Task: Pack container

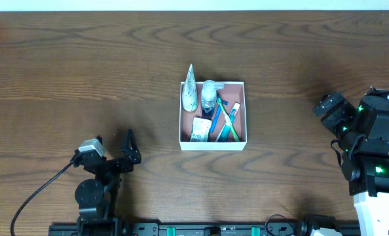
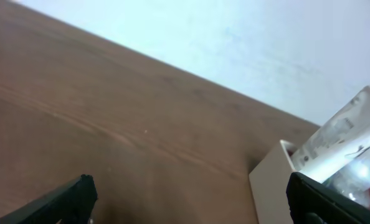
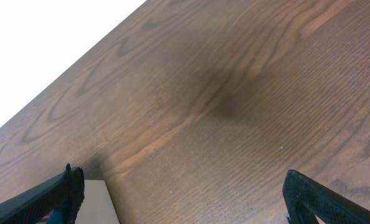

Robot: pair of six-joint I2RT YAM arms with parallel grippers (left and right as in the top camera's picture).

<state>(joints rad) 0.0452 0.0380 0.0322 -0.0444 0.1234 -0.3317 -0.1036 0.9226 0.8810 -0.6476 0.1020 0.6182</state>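
Both pincers are wide open and hold nothing. The left pincer is low over the table at the near left, and in its wrist view one black finger shows in each lower corner with bare wood and a corner of the container between them. A black cable runs from this arm toward the near left edge. The right pincer is at the right side of the table, a little farther back. Its two fingers also stand far from each other over bare wood, and small green lights shine on its arm.

Between the two arms, near the middle of the table, stands the container. It is upright, well apart from both pincers, and its white walls surround a pinkish floor. Inside it, at the near side, lie a small flat packet and two toothbrushes, one blue and one green, side by side. Under the green one is a small tube with a red cap. At the far side stands a clear bottle, and beside it, on the left, a white pointed tube that rises over the far wall.

Beyond the container the wood is dark brown up to the far edge, where a white wall begins.
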